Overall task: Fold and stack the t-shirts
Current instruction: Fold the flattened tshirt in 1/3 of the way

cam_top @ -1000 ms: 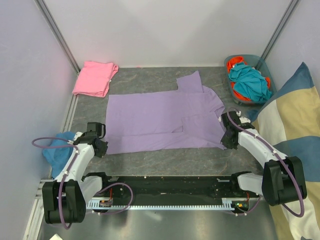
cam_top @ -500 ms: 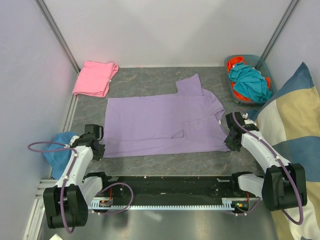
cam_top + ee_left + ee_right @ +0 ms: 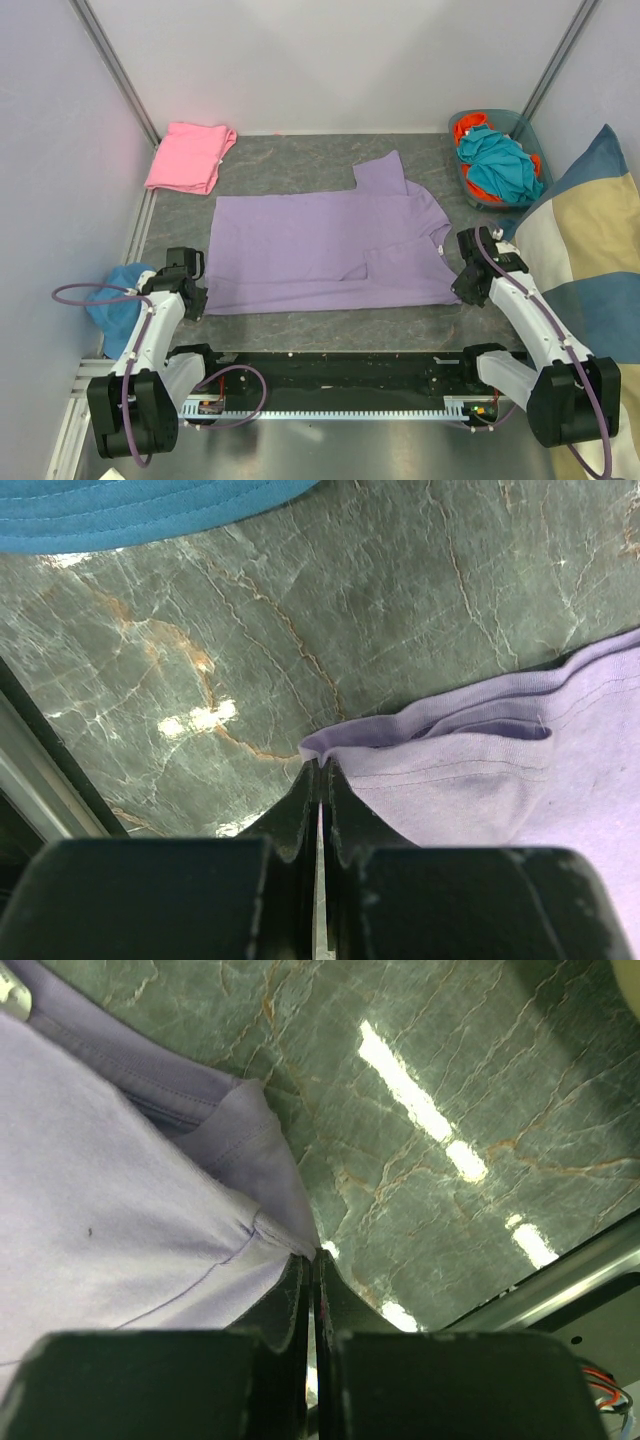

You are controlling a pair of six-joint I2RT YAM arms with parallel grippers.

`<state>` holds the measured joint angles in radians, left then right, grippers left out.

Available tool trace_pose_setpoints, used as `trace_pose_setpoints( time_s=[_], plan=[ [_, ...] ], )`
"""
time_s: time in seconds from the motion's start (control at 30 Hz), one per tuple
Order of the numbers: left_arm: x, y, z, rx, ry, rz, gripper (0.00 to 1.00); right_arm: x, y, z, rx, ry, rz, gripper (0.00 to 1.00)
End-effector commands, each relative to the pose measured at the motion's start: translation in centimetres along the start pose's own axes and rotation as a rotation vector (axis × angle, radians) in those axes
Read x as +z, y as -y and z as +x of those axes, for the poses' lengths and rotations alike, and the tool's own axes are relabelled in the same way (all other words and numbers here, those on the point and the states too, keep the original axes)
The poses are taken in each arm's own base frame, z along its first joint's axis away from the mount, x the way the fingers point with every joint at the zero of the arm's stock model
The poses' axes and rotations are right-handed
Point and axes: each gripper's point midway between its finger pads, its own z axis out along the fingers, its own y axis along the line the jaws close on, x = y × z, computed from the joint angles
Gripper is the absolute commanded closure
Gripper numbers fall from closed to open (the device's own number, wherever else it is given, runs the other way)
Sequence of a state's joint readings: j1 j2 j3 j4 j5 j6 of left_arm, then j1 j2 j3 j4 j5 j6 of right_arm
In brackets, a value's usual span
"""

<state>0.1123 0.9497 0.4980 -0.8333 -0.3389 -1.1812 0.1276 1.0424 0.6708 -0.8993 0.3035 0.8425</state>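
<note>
Lavender t-shirt (image 3: 325, 250): lies flat at the middle of the table (image 3: 300, 328); soft, light and limp, likely best taken at corners. Pink t-shirt (image 3: 188, 157): sits folded at the far left corner. Left gripper (image 3: 320, 772), right gripper (image 3: 312, 1258): pinched shut on the lavender t-shirt's near corners.

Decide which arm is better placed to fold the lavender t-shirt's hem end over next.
Left, probably. The left hand is shut on the lavender t-shirt at its near hem corner. The right hand pinches the collar end, the shirt's full length away from the hem.
</note>
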Motion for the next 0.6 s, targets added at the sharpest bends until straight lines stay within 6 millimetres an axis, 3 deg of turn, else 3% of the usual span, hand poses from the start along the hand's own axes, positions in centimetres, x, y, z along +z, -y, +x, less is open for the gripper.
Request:
trace_pose_setpoints(
  time_s=[0.0, 0.23, 0.33, 0.37, 0.4, 0.43, 0.47, 0.5, 0.53, 0.57],
  plan=[
    [-0.3, -0.2, -2.2, 0.005, 0.088, -0.018, 0.98, -0.6, 0.7, 0.4, -0.008, -0.020, 0.005, 1.00],
    [-0.2, -0.2, -2.4, 0.010, 0.088, -0.016, 0.97, -0.8, 0.5, 0.6, -0.028, -0.031, -0.010, 1.00],
    [-0.2, -0.1, -2.1, 0.015, 0.068, -0.013, 0.86, -0.9, 0.4, 0.5, -0.031, -0.033, -0.016, 0.80],
    [-0.4, 0.0, -2.0, 0.018, 0.061, -0.011, 0.67, -1.0, 0.3, 0.5, -0.029, -0.030, -0.021, 0.72],
    [-0.6, 0.3, -1.9, 0.025, 0.050, 0.001, 0.41, -1.2, 0.2, 0.4, -0.023, -0.027, -0.032, 0.69],
    [-0.9, 0.7, -2.1, 0.026, 0.048, 0.014, 0.34, -1.4, -0.1, 0.1, -0.018, -0.019, -0.043, 0.66],
    [-1.2, 0.9, -2.2, 0.030, 0.046, 0.023, 0.26, -1.6, -0.2, -0.1, -0.014, -0.013, -0.045, 0.51],
    [-1.6, 0.8, -2.2, 0.032, 0.039, 0.019, 0.15, -1.9, -0.4, -0.5, -0.007, -0.003, -0.051, 0.49],
    [-2.2, 1.4, -2.6, 0.025, 0.046, 0.039, 0.12, -2.3, -0.6, -1.0, -0.007, 0.010, -0.057, 0.48],
    [-2.7, 1.6, -2.9, 0.019, 0.051, 0.050, 0.09, -2.6, -0.8, -1.4, -0.002, 0.021, -0.064, 0.36]
  ],
)
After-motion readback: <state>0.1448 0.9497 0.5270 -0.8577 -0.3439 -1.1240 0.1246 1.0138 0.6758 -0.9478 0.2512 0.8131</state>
